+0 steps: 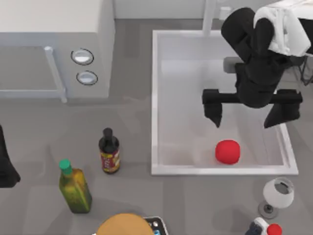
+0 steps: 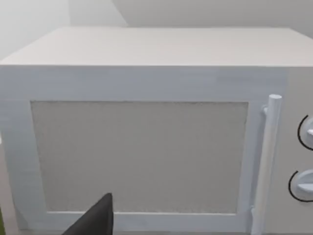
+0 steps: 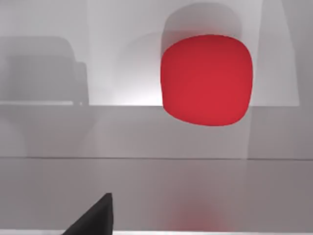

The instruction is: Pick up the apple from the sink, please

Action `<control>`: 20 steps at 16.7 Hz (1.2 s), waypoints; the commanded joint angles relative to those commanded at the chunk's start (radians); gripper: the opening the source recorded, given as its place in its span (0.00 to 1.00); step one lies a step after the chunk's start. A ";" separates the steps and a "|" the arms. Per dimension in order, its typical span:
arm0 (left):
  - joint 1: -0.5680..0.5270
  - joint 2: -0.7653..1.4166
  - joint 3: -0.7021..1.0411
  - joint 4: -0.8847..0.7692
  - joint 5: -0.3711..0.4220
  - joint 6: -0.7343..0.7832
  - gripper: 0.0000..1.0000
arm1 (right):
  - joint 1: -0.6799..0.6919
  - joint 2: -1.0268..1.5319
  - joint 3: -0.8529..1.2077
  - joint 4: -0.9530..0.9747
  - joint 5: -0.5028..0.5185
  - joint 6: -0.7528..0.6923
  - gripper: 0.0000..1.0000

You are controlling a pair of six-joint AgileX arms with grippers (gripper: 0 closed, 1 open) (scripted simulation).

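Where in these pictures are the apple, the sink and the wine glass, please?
apple (image 1: pixel 228 151): top view, middle of its red top.
sink (image 1: pixel 155 103): top view, bare white rim on its left side.
wine glass (image 1: pixel 279 192): top view, the rim of its bowl.

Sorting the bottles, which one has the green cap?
The olive-yellow bottle nearest the table's front left; the dark bottle beside it has a black cap.
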 joint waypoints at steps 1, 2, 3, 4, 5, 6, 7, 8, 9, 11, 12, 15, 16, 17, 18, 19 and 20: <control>0.000 0.000 0.000 0.000 0.000 0.000 1.00 | 0.007 0.032 0.025 -0.017 0.000 0.008 1.00; 0.000 0.000 0.000 0.000 0.000 0.000 1.00 | 0.012 0.054 0.042 -0.029 0.000 0.013 1.00; 0.000 0.000 0.000 0.000 0.000 0.000 1.00 | 0.015 0.065 0.051 -0.034 0.000 0.015 1.00; 0.000 0.000 0.000 0.000 0.000 0.000 1.00 | 0.015 0.065 0.051 -0.035 0.000 0.015 1.00; 0.000 0.000 0.000 0.000 0.000 0.000 1.00 | 0.015 0.065 0.051 -0.035 0.000 0.015 1.00; 0.000 0.000 0.000 0.000 0.000 0.000 1.00 | 0.015 0.065 0.051 -0.035 0.000 0.015 1.00; 0.000 0.000 0.000 0.000 0.000 0.000 1.00 | 0.015 0.065 0.051 -0.035 0.000 0.015 1.00; 0.000 0.000 0.000 0.000 0.000 0.000 1.00 | 0.009 0.063 0.048 -0.032 0.000 0.014 1.00; 0.000 0.000 0.000 0.000 0.000 0.000 1.00 | 0.010 0.065 0.047 -0.030 0.000 0.014 1.00; 0.000 0.000 0.000 0.000 0.000 0.000 1.00 | 0.010 0.090 0.029 0.007 0.000 0.015 1.00; 0.000 0.000 0.000 0.000 0.000 0.000 1.00 | 0.010 0.112 0.015 0.041 0.000 0.015 1.00; 0.000 0.000 0.000 0.000 0.000 0.000 1.00 | 0.013 0.202 -0.041 0.204 0.001 0.017 1.00; 0.000 0.000 0.000 0.000 0.000 0.000 1.00 | 0.013 0.235 -0.062 0.267 0.002 0.018 1.00; 0.000 0.000 0.000 0.000 0.000 0.000 1.00 | 0.014 0.267 -0.083 0.323 0.002 0.018 1.00; 0.000 0.000 0.000 0.000 0.000 0.000 1.00 | 0.015 0.296 -0.102 0.369 0.002 0.019 1.00; 0.000 0.000 0.000 0.000 0.000 0.000 1.00 | 0.015 0.321 -0.118 0.403 0.003 0.019 1.00; 0.000 0.000 0.000 0.000 0.000 0.000 1.00 | 0.016 0.340 -0.129 0.427 0.003 0.020 1.00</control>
